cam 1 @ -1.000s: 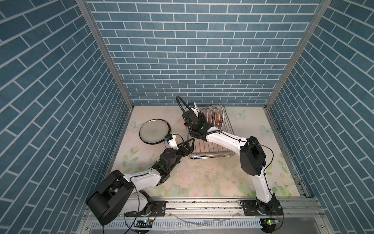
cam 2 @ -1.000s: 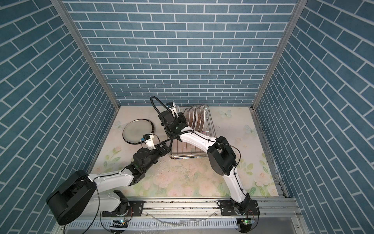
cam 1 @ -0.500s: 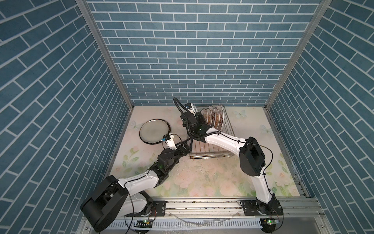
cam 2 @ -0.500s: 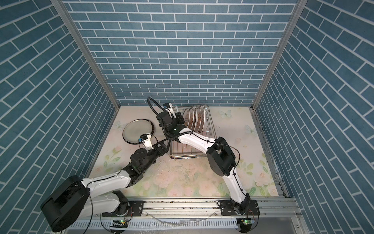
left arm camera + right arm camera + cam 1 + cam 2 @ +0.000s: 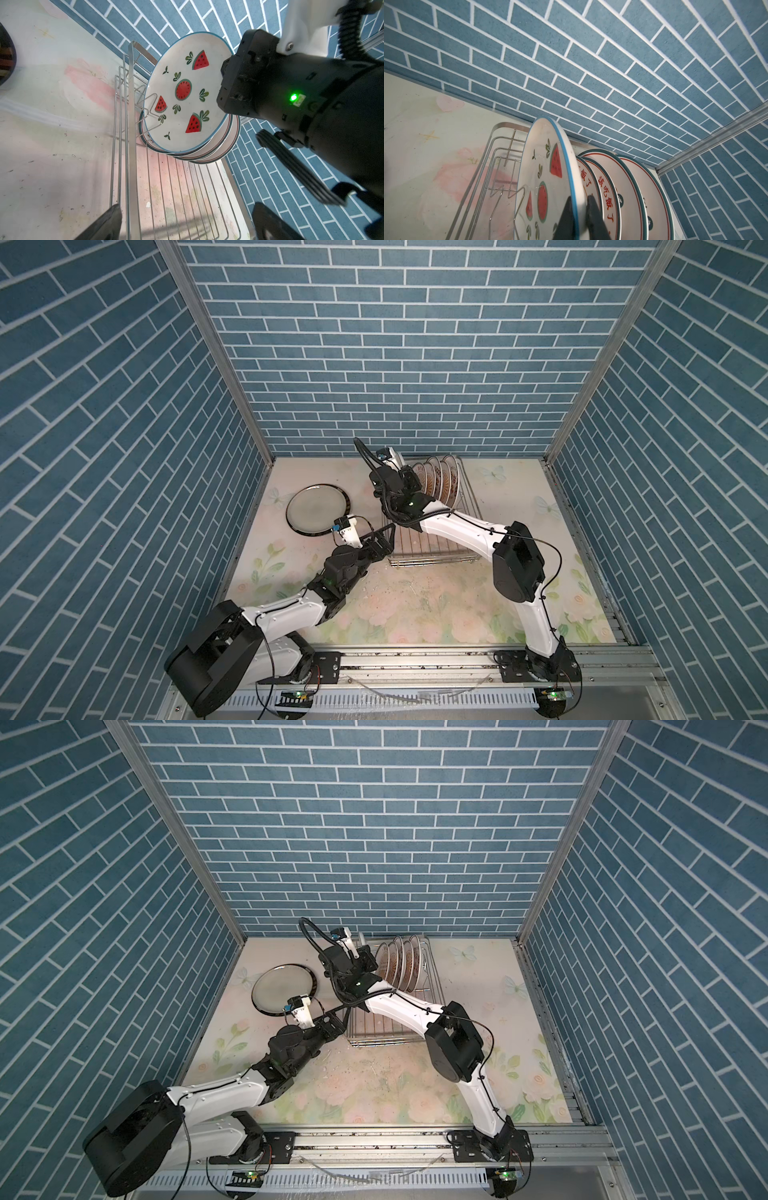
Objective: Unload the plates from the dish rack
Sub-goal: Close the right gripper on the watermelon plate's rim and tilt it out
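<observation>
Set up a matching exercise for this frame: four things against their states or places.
Things:
1. watermelon plate
2. dark-rimmed plate
3. left tool
4. right tool

States or places:
A. open, at a near corner of the rack
B. upright in the rack
C. shut on a plate's rim
D. lying flat beside the rack

Pairs: 1-B, 2-D, 3-A, 4-C
</observation>
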Controlling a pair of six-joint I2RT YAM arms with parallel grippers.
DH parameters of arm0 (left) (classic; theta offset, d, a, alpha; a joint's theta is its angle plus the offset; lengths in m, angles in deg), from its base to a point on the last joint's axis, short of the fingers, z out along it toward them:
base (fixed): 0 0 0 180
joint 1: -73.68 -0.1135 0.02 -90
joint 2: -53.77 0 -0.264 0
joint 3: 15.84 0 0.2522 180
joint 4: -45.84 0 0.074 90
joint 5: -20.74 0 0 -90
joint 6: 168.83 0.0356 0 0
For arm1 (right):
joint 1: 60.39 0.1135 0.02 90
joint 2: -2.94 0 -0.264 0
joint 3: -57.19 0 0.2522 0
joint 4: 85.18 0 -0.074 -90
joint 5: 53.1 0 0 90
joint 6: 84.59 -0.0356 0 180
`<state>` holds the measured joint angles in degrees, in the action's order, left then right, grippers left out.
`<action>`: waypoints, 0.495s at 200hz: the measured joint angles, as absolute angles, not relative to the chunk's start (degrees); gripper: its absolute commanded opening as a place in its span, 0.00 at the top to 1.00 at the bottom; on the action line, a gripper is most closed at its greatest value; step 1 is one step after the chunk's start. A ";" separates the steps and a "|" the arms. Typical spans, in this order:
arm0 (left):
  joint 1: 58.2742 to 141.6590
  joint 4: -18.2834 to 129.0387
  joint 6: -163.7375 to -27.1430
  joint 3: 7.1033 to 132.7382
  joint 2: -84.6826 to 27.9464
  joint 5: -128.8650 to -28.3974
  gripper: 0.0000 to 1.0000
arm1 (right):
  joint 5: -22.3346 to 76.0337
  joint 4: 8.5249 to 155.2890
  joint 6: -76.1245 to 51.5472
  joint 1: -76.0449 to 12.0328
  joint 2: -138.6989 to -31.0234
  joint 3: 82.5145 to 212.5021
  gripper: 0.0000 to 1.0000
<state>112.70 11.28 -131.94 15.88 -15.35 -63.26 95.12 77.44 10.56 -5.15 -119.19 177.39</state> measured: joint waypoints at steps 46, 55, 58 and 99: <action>112.70 11.15 -131.96 15.88 -16.88 -63.35 0.00 | 95.69 78.16 12.42 -4.88 -117.87 177.28 1.00; 112.70 10.93 -131.96 15.88 -17.29 -63.37 0.00 | 95.82 78.55 12.96 -4.88 -117.52 177.28 1.00; 112.70 10.89 -131.96 15.88 -17.47 -63.44 0.00 | 95.86 78.69 13.03 -4.88 -117.44 177.28 1.00; 112.70 10.69 -131.96 15.90 -19.04 -63.98 0.00 | 96.74 80.54 14.65 -4.66 -117.04 177.19 1.00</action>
<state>112.70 10.69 -131.96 15.90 -19.04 -63.98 96.74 80.54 14.65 -4.66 -117.04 177.19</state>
